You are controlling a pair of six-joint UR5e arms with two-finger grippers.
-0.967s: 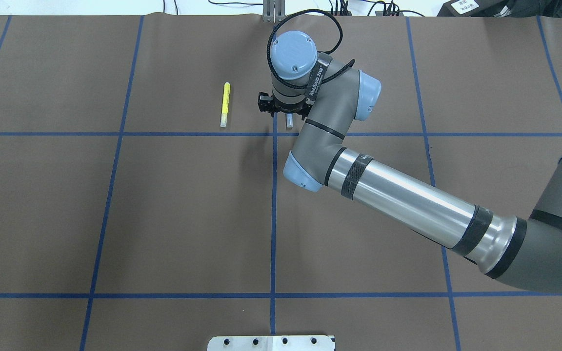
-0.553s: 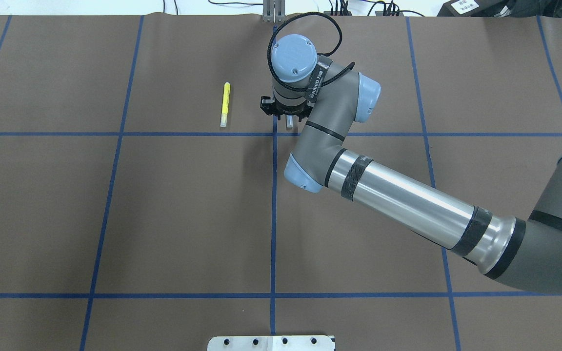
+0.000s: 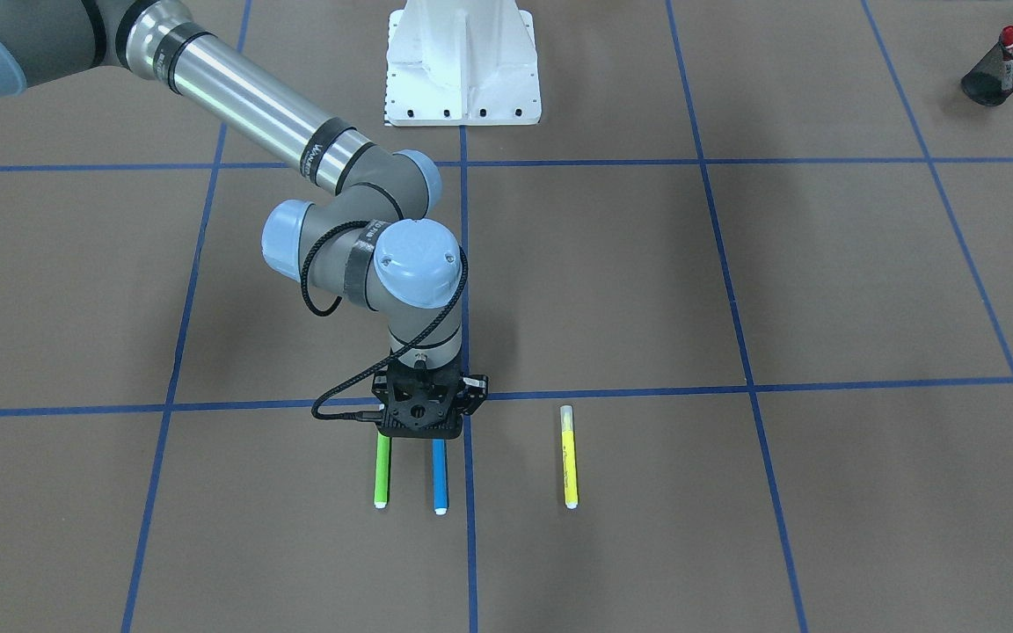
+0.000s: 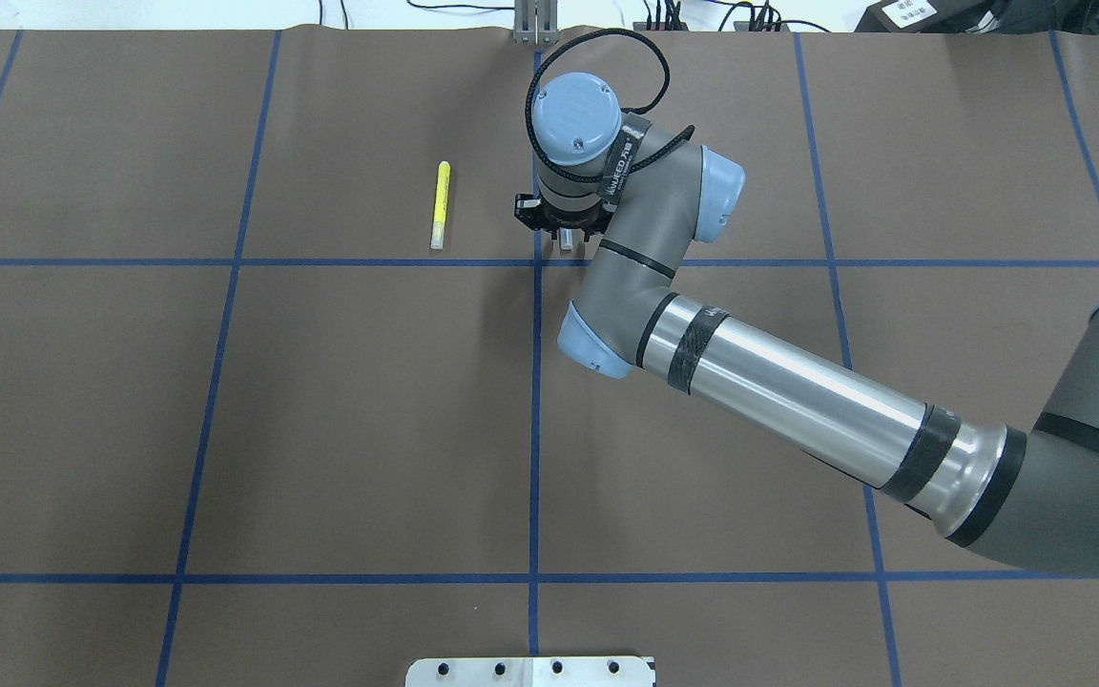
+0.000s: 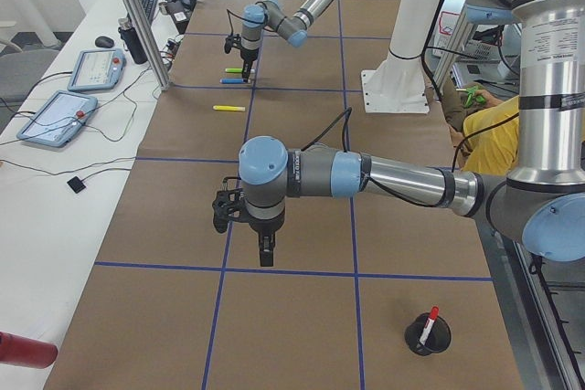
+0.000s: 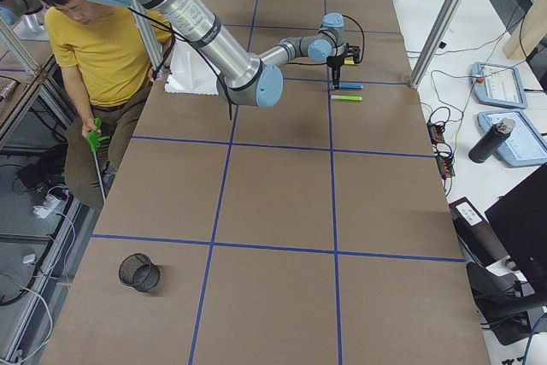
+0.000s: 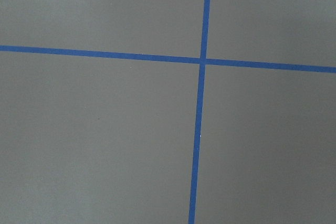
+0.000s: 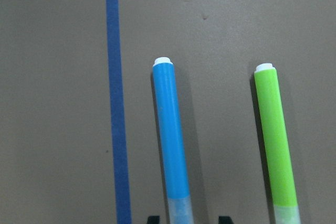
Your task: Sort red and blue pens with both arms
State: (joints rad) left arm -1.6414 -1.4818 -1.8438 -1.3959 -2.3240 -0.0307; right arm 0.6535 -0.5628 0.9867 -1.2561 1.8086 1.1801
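The blue highlighter (image 3: pixel 440 475) lies on the brown mat beside a blue tape line, its grey cap (image 4: pixel 566 240) peeking out under my right wrist. My right gripper (image 3: pixel 423 420) hangs straight above that cap end. In the right wrist view its open gripper (image 8: pixel 189 220) straddles the blue highlighter (image 8: pixel 172 135), with a gap on each side of the cap. The red-capped marker (image 3: pixel 1006 44) stands in a black mesh cup (image 3: pixel 990 75). My left gripper (image 5: pixel 265 246) hovers over bare mat near that cup (image 5: pixel 428 337); I cannot tell whether it is open or shut.
A green highlighter (image 3: pixel 381 470) lies parallel and close to the blue one; a yellow highlighter (image 3: pixel 569 457) lies further off. Another black mesh cup (image 6: pixel 138 273) stands at the table's right end. A person in a yellow shirt (image 6: pixel 102 49) sits behind the white pedestal (image 3: pixel 462 61).
My right wrist has crept slightly nearer in the overhead view, settling lower over the blue highlighter's cap. The pens have not moved.
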